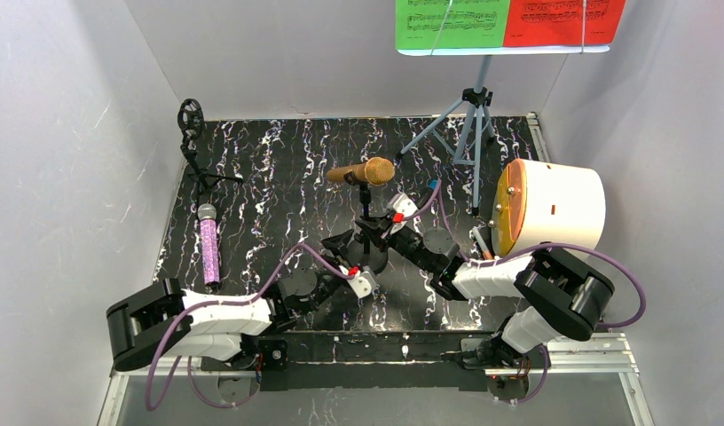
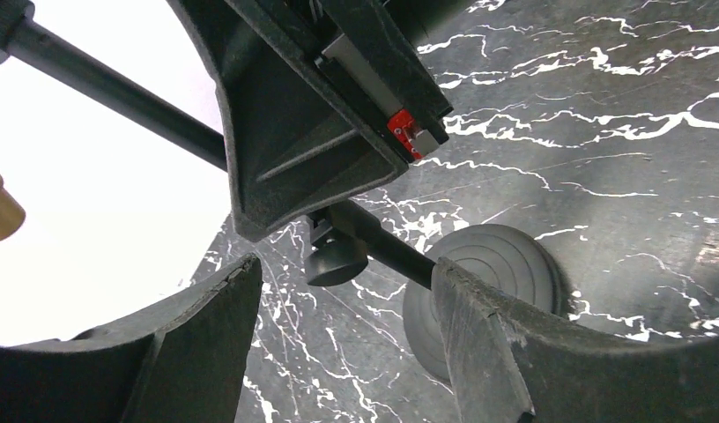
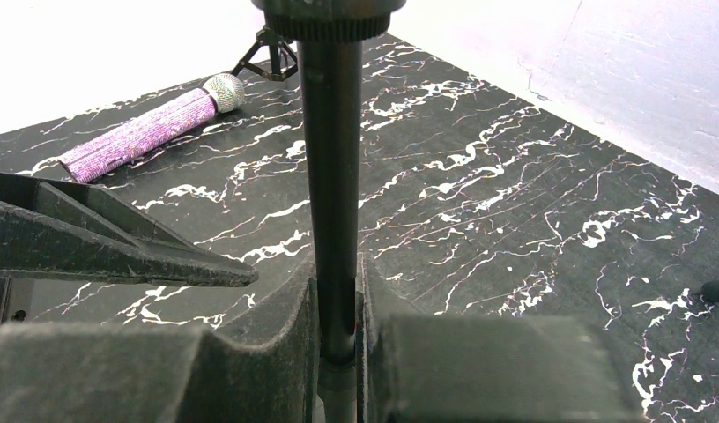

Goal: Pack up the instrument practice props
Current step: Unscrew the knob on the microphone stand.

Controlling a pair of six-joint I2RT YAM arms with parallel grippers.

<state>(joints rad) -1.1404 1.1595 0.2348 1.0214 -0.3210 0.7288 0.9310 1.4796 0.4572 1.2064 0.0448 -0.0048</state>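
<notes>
right gripper [image 3: 337,295] clamped tight on the pole of the black mic mount [image 3: 329,167] in the middle of the desk [image 1: 279,169], fingers pinching it from both sides with no gap; gold microphone [image 1: 363,171] sits in the clip on top of that mount, lying roughly level, mesh head toward the right edge; the mount's round base [image 2: 497,264] is flat on the marbled top; left gripper [image 2: 347,344] wide open and just below the right gripper, fingertips just short of the pole, holding nothing, no contact that i can see; purple glitter microphone [image 1: 208,244] lies flat near the left edge, head toward the far edge, well apart from both grippers; second mic mount [image 1: 192,146] stands on its small tripod in the far left corner; pale blue music rack [image 1: 469,115] stands on tripod legs near the far right corner, green score sheet [image 1: 449,22] and red score sheet [image 1: 562,19] side by side on it, green on the left; white drum [image 1: 554,209] with an orange face lies on its side at the right edge, just beside the right arm
</notes>
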